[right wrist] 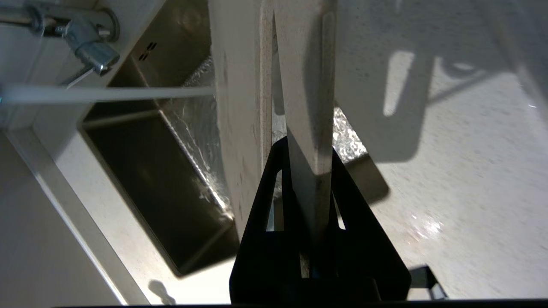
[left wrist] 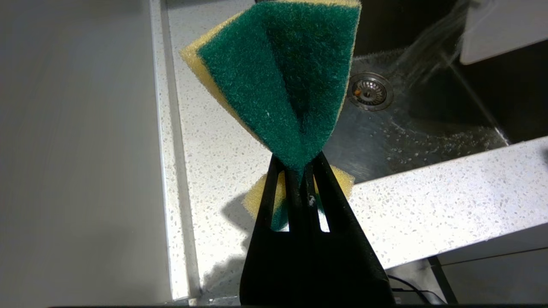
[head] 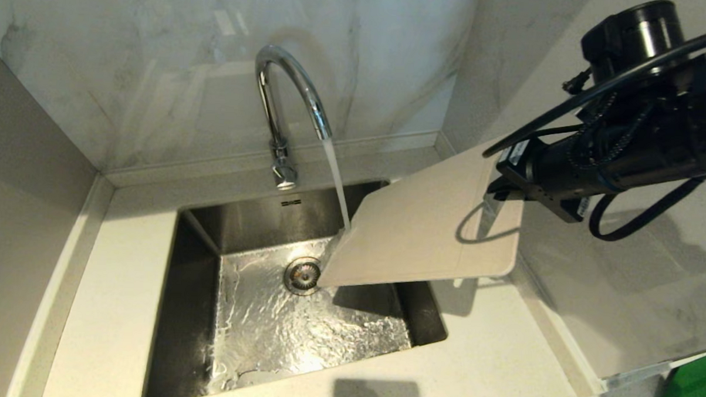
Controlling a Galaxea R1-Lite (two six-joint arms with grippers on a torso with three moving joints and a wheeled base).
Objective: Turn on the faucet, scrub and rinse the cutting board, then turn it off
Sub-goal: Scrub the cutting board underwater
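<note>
cutting board: centre-right of the head view, hanging over the sink's right half, tilted so its lower-left corner dips toward the drain.
long axis: runs from lower left up to upper right, gripped end highest.
water: stream from the faucet lands right on the board's upper-left edge.
right gripper: clamped narrow on the board's edge near the slot handle.
left gripper: pinched tight on a folded green-and-yellow sponge, parked over the counter beside the sink.
doing it well: I'd guess keep the tilt so runoff goes in the basin, then slide the board so water sweeps the whole face, not only that edge.
</note>
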